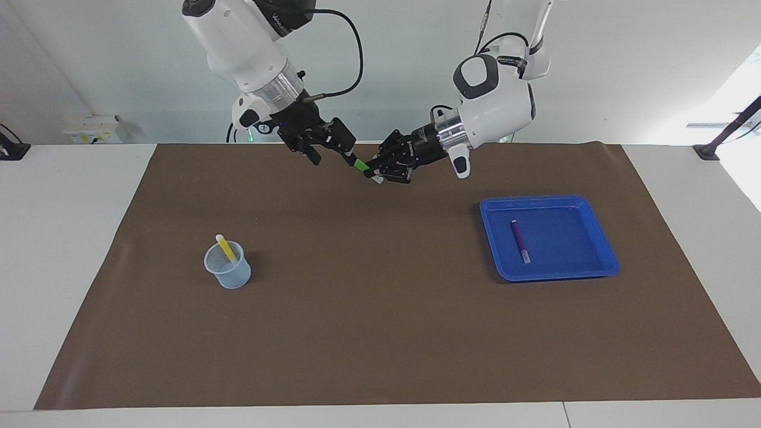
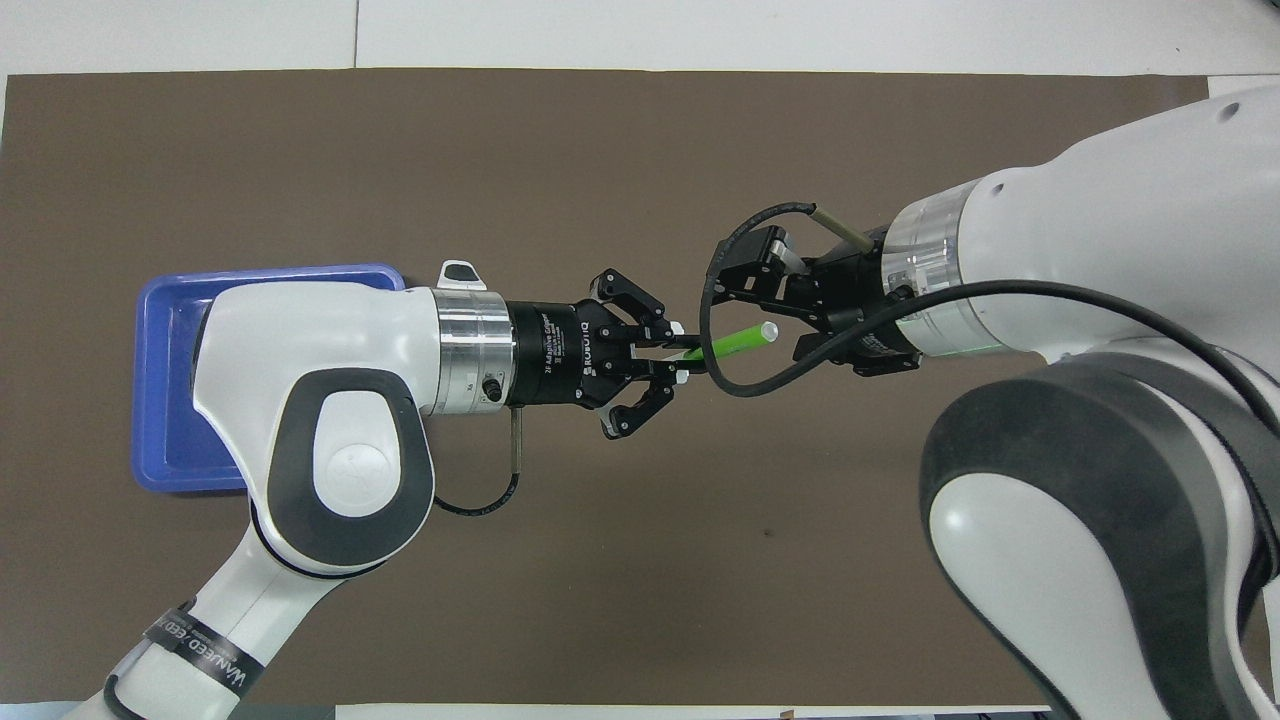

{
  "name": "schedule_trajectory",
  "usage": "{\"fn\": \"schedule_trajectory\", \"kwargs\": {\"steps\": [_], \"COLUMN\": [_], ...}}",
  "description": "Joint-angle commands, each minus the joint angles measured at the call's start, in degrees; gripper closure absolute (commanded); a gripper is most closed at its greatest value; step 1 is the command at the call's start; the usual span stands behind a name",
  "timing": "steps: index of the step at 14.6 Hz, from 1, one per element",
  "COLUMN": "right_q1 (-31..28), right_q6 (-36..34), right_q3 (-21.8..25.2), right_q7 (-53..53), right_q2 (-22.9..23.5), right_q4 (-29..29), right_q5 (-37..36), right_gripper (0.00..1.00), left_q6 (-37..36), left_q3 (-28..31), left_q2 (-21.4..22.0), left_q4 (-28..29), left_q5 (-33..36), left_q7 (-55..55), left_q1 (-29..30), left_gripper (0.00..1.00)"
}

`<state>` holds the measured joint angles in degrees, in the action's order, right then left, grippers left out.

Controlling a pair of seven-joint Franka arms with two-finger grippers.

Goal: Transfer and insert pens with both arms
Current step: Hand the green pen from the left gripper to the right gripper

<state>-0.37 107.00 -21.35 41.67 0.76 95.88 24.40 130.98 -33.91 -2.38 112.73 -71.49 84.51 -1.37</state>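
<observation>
Green pen point(image 2: 733, 342) clamped in "ROBOTIQ" left gripper point(image 2: 678, 362), tip toward right gripper point(image 2: 790, 325), its jaw state unclear.

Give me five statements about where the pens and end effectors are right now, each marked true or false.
1. The yellow pen stands in the cup. True.
2. The purple pen lies on the bare mat. False: it lies in the blue tray.
3. The left end effector holds one end of the green pen. True.
4. The right end effector hangs over the cup. False: it is at the green pen's other end, over the mat's middle.
5. The tray holds two pens. False: only the purple one.
</observation>
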Motion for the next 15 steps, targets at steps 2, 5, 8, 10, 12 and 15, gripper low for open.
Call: {"fn": "schedule_trajectory", "kwargs": {"steps": [2, 5, 8, 10, 12, 15], "right_q1": [-1.03, -1.04, -1.12, -1.21, -1.30, -1.47], "right_q6": [1.28, 1.29, 1.64, 1.64, 1.37, 1.11], "right_q3": [-0.97, -0.97, -0.88, -0.88, -0.71, 0.52], "right_q7": [0.26, -0.18, -0.27, -0.36, -0.36, -1.14], "right_q2": [-1.55, -1.46, -1.37, -1.29, -1.20, -1.29], "right_q4": [2.03, 2.03, 1.85, 1.85, 1.59, 1.59], "right_q5": [0.64, 0.56, 0.47, 0.38, -0.84, -3.83], "right_gripper": [0.29, 0.93, 1.00, 1.00, 1.00, 1.00], "left_q6": [1.56, 1.91, 2.35, 2.96, 4.97, 8.49], "left_q3": [0.77, 0.77, 0.68, 0.68, 0.77, 0.86], "left_q2": [2.02, 2.02, 2.02, 2.02, 2.02, 2.02], "left_q4": [2.05, 2.05, 2.14, 2.14, 2.23, 2.49], "left_q5": [-2.78, -2.87, -3.83, -4.10, -4.89, -4.80], "left_q7": [0.57, 0.57, 0.48, 0.57, 0.48, 0.13], "left_q1": [-0.83, -0.83, -0.92, -0.92, -1.88, -3.55], "left_gripper": [1.00, 1.00, 1.00, 1.00, 1.00, 0.00]}}
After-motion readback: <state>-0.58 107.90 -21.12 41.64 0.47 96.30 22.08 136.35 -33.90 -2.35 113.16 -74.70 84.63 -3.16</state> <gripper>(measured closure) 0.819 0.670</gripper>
